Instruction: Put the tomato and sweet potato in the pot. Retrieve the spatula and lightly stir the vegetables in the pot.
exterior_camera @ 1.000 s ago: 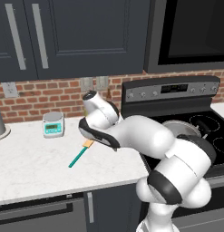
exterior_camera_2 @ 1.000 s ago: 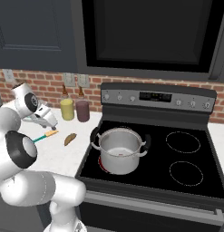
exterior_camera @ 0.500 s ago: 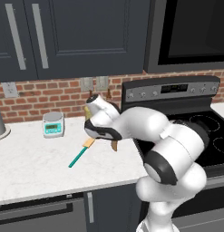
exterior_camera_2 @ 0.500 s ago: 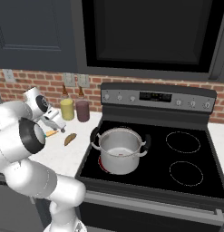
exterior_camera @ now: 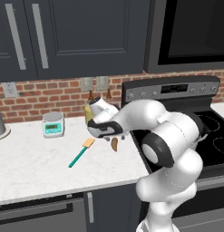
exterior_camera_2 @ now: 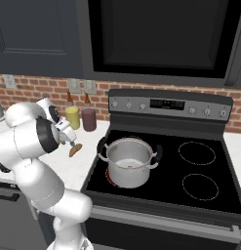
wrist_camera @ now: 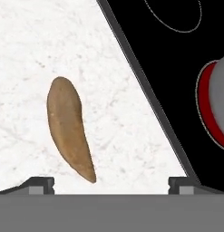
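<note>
Gripper (wrist_camera: 111,182) spread, empty, above the sweet potato (wrist_camera: 68,127) on the bench (wrist_camera: 50,45) beside the stove. Advise centring over the tuber's thick middle and closing across its width. Count: one sweet potato, one spatula (exterior_camera: 81,152), one pot (exterior_camera_2: 129,161), two jars behind.

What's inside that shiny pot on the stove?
From the right base view a small bit of something red shows low inside the pot, though the near wall hides some of the floor. The sweet potato lies on the counter.
</note>
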Available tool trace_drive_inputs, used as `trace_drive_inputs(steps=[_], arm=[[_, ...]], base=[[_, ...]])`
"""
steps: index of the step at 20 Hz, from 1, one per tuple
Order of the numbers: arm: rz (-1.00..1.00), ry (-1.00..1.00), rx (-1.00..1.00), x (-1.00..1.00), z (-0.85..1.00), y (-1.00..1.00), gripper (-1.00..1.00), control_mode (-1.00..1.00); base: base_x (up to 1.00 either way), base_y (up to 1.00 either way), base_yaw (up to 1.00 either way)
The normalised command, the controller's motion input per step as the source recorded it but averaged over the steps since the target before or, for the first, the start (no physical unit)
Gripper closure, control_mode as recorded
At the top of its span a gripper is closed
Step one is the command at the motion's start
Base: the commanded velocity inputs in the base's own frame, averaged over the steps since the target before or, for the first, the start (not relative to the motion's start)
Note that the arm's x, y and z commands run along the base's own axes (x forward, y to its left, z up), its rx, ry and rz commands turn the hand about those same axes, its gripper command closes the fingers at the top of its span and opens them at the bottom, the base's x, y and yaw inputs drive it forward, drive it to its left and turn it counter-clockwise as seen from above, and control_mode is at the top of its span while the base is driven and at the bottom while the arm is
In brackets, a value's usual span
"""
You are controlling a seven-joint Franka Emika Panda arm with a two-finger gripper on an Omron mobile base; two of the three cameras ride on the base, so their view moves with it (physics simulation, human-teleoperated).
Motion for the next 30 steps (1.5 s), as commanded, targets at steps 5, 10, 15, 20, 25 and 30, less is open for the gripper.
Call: trace_drive_inputs(steps=[5, 10, 15, 20, 25, 30], arm=[[0.02, 0.04, 0.01, 0.02, -0.32, -0.02, -1.00, -1.00], [0.02, 0.02, 0.02, 0.12, -0.27, 0.00, -1.00, -1.00], [0.03, 0.00, 0.02, 0.18, -0.17, -0.07, -1.00, -1.00], [0.09, 0.00, 0.05, 0.23, -0.11, -0.05, -1.00, -1.00], [0.13, 0.00, 0.08, 0.20, -0.14, 0.00, -1.00, -1.00], [0.11, 0.00, 0.07, 0.08, -0.24, 0.00, -1.00, -1.00]], base=[[0.00, 0.00, 0.00], [0.00, 0.00, 0.00], [0.00, 0.00, 0.00], [0.00, 0.00, 0.00], [0.00, 0.00, 0.00], [0.00, 0.00, 0.00]])
